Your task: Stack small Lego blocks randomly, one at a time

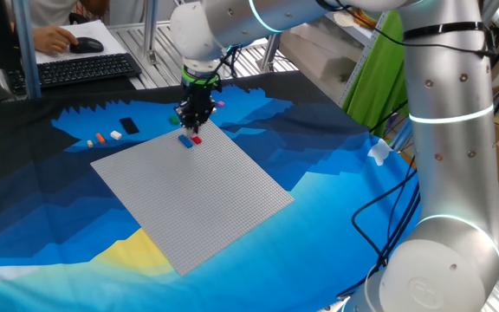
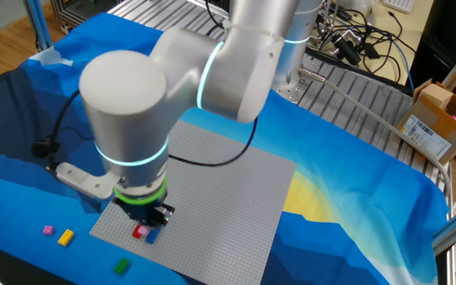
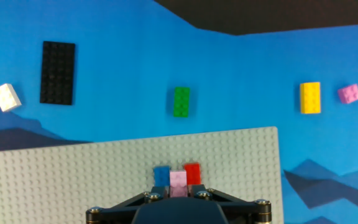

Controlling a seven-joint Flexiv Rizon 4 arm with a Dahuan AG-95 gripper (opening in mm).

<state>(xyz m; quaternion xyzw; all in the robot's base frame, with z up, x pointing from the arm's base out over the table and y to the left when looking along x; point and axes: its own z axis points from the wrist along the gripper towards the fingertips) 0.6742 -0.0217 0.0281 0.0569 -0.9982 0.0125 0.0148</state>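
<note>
Gripper (image 3: 178,198) low over baseplate (image 3: 73,180), clamped on pink brick (image 3: 178,180) between blue brick (image 3: 161,175) and red brick (image 3: 192,173), green brick (image 3: 181,101) beyond baseplate's edge

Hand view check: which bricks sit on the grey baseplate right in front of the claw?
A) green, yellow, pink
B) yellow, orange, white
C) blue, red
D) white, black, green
C: a blue brick and a red brick stand on the grey baseplate, with the pink brick held in the gripper just above it, while the green brick and yellow brick lie off it on the blue cloth.
</note>
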